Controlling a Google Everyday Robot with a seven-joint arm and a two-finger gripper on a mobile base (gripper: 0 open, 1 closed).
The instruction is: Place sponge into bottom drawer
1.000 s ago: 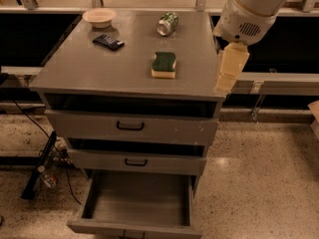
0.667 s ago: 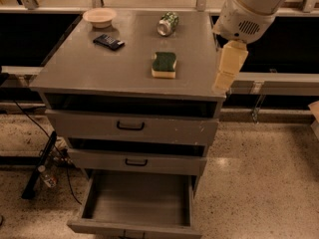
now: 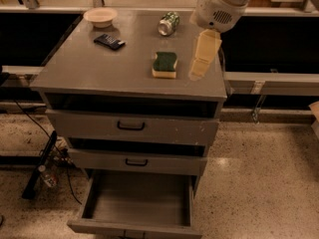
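Camera view has the gripper (image 3: 198, 71) hanging over the right side of the cabinet top (image 3: 99, 63), pale and angled downward; whether it is parted or closed cannot be told. Just beside it, toward the picture's left, the sponge (image 3: 165, 64) lies flat, green side up, untouched. Well below it the bottom drawer (image 3: 137, 205) stands pulled open

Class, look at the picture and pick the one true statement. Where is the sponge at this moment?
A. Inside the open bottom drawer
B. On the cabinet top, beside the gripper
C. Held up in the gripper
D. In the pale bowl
B: the sponge lies flat on the cabinet top, apart from the gripper, which hangs just beside it, and the open bottom drawer holds no sponge.
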